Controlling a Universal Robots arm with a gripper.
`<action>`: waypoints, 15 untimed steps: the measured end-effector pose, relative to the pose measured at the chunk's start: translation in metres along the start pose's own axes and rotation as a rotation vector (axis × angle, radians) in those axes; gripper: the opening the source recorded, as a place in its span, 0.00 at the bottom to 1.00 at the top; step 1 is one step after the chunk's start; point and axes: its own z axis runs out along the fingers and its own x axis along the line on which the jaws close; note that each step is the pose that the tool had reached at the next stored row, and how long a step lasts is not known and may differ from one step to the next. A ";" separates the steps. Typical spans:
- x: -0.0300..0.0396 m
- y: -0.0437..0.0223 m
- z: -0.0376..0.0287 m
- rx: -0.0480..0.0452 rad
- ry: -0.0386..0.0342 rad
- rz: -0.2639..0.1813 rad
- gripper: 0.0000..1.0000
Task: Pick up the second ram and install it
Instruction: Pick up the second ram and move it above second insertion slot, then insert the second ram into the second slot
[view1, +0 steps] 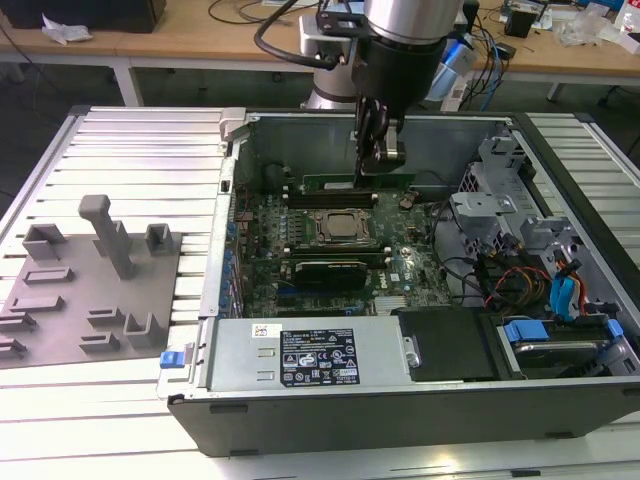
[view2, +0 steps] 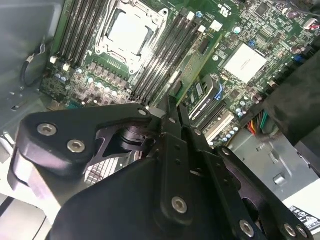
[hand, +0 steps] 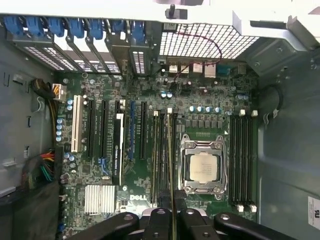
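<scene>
Near edge of the case (view1: 400, 425): silver power supply (view1: 300, 355), label side up. Outside the case, on the exterior view's left, the grey holder tray (view1: 75, 285) lies on the ribbed table (view1: 140, 150). Further in is the green motherboard (view1: 405, 270), with the CPU socket (view1: 340, 228) mid-board, a silver chip lid in a metal frame. In the exterior view the second ram (view1: 330, 183) shows just past the socket. It is a long, thin green stick on its long edge, level, parallel to the socket and somewhat longer than the socket is wide. The gripper (view1: 372, 165) hangs in from above, fingers clamped on the stick's two faces toward its right end. In the first wrist view the second ram (hand: 172, 150) is edge-on, a thin pale-green line running out from the gripper (hand: 173, 206). It lines up with the black memory slots (hand: 160, 150) between the CPU socket (hand: 202, 166) and the expansion slots (hand: 100, 135). In the second wrist view the second ram (view2: 195, 65) shows a green face with a dark part close to the gripper (view2: 175, 102). Can't tell whether its lower edge sits in a slot or above one. Behind it is the bare grey far wall (view1: 300, 150), then a bench (view1: 200, 40) with cables (view1: 480, 50).
</scene>
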 end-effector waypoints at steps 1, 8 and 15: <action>0.0001 -0.0003 0.0019 0.0001 -0.0006 0.000 0.14; 0.0002 -0.0006 0.0059 0.0003 -0.0116 -0.001 0.14; 0.0002 -0.0006 0.0063 0.0003 -0.0117 -0.001 0.14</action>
